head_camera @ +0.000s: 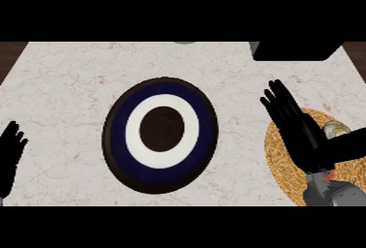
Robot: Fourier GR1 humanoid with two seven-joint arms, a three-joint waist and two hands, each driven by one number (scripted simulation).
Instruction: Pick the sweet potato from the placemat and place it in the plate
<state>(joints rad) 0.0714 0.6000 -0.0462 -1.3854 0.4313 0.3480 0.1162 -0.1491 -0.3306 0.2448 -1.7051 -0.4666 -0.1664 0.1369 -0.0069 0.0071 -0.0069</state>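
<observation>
Right hand (pixel 297 127) over the placemat (pixel 286 167), plate (pixel 160 135) mid-surface.
Its fingers (pixel 279 99) are straight, holding nothing; sweet potato (pixel 334 130) peeks out beside it. Left hand (pixel 10 152) rests open at the surface's left edge.

Light falls evenly and fairly brightly over the pale marble counter (pixel 64 82), with no clear source and no hot spot of glare on the stone. The plate (pixel 160 136) shows flat colour in its dark blue and white rings, without any shine, and throws almost no shadow on the counter around its rim. The woven placemat (pixel 286 167) glows warm yellow. Both black hands read as near silhouettes, surface detail lost in the dark. Edges throughout look soft and slightly blurred, and the round plate appears stretched taller than wide.
</observation>
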